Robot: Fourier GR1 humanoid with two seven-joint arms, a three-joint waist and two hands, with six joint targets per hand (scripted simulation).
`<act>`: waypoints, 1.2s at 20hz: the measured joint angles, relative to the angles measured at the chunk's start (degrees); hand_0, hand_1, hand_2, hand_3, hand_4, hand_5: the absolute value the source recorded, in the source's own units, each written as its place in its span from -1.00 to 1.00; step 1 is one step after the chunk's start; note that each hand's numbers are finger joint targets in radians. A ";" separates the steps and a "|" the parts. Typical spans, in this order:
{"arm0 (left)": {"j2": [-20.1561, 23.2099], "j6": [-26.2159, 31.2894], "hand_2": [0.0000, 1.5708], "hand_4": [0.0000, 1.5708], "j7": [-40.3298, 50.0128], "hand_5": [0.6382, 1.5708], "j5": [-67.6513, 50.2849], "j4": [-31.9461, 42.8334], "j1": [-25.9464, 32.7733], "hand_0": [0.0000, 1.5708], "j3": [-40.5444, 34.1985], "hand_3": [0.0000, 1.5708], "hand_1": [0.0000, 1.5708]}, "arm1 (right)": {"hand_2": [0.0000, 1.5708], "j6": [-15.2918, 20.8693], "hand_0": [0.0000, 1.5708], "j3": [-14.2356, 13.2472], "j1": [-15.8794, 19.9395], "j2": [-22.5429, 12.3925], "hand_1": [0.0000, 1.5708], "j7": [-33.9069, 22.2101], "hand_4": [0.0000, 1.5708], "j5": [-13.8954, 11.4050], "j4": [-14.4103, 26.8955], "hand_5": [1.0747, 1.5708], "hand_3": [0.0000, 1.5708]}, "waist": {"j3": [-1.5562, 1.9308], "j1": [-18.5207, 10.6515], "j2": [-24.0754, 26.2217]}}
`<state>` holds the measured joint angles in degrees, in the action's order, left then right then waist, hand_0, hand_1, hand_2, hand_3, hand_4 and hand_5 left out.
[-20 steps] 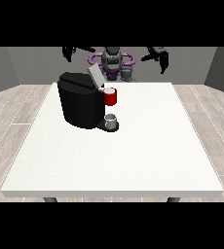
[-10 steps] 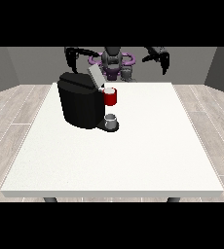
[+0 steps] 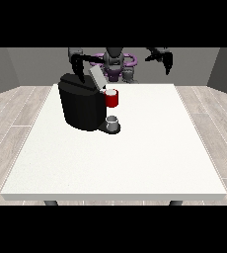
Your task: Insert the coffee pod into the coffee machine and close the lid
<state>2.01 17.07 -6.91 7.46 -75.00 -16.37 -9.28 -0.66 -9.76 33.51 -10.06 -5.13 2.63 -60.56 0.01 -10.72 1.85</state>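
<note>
The machine (image 3: pixel 82 107) is black and stands on the left rear part of the table (image 3: pixel 135 158). Its lid (image 3: pixel 96 77) is raised and tilted. The hand at the view's left (image 3: pixel 78 66) hangs above the machine's rear, just left of the lid; its finger state cannot be determined. A red holder (image 3: pixel 112 98) projects from the machine's front. A grey cup (image 3: pixel 112 121) sits below it on the base. The pod's white top can be made out in the red holder. The hand at the view's right (image 3: pixel 164 58) is raised behind the table's far edge; finger state cannot be determined.
</note>
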 measured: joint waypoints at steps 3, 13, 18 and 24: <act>0.47 -0.28 -1.00 -0.53 1.38 1.00 -0.72 -2.53 0.56 -1.00 0.28 -1.00 -1.00 | -1.00 0.26 -1.00 0.90 1.60 0.71 -1.00 1.19 -1.00 -0.62 1.20 1.00 -1.00 | -0.03 0.38 -1.30; 2.22 -2.11 -1.00 -0.56 1.33 1.00 -0.71 -6.23 3.18 -1.00 0.66 -1.00 -1.00 | -1.00 -0.42 -1.00 1.94 6.73 -0.02 -1.00 2.06 -0.75 -1.75 3.66 1.00 -1.00 | -0.02 0.94 -4.50; 2.95 -2.14 -1.00 -0.53 1.06 1.00 -0.90 -5.83 3.10 -1.00 0.52 -1.00 -1.00 | -1.00 0.36 -1.00 3.06 9.83 -0.19 -1.00 0.14 -0.95 -3.34 4.49 1.00 -1.00 | 0.22 0.73 -5.57; 2.52 -2.56 -1.00 -0.58 0.64 1.00 -0.42 -5.51 1.98 -1.00 1.44 -1.00 -1.00 | -1.00 1.70 -1.00 3.49 13.20 -1.25 -1.00 -3.04 -1.00 -4.99 4.36 1.00 -1.00 | 0.58 -0.03 -7.36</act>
<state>4.52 14.51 -6.27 7.04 -80.51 -14.38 -7.84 1.04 -6.28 46.71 -11.30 -8.18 -2.36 -56.20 0.58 -10.75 -5.51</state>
